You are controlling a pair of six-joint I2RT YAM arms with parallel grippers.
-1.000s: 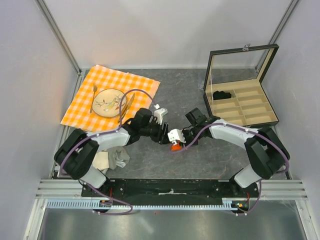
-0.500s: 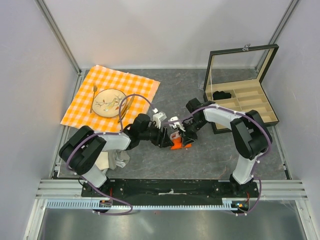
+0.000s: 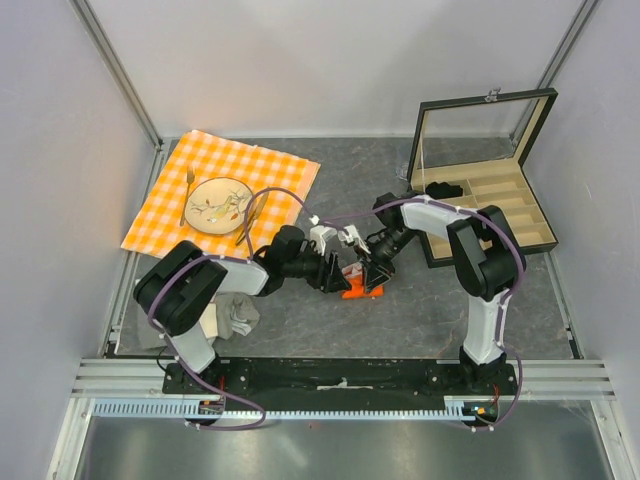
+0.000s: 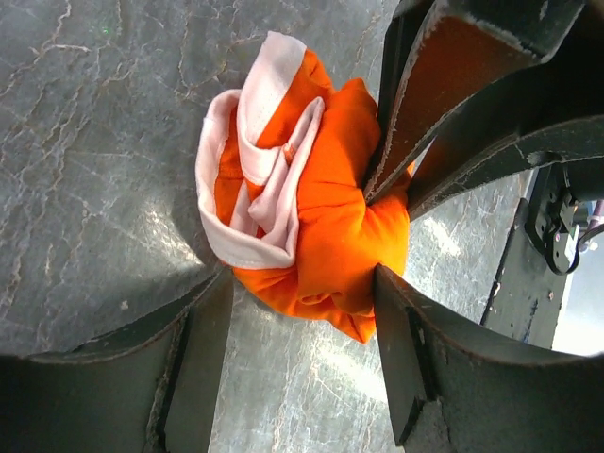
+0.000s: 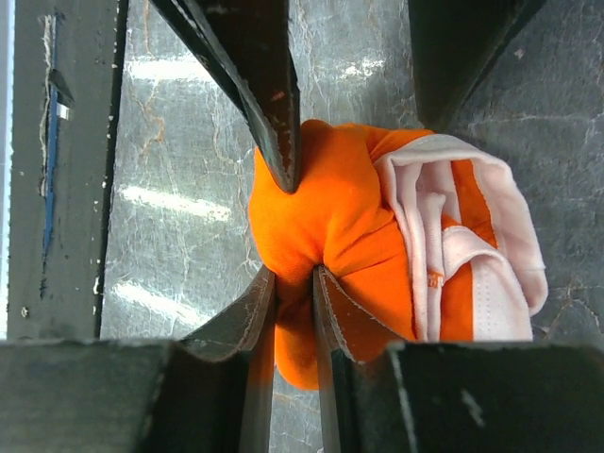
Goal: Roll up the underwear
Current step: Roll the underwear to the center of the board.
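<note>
The underwear (image 4: 311,198), a bunched orange wad with white trim, lies on the tabletop (image 3: 420,310) just left of the open box (image 3: 485,200). Only the wrist views show the grips: the right hand (image 5: 294,278) pinches an orange fold, and the left hand (image 4: 302,283) straddles the wad, released. From above, both hands hide most of it.

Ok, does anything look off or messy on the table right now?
The underwear is more a lumpy wad than a neat roll, with its white trim spilling out of one end. The right hand pinches a fold of it, and the left hand straddles it, open.
</note>
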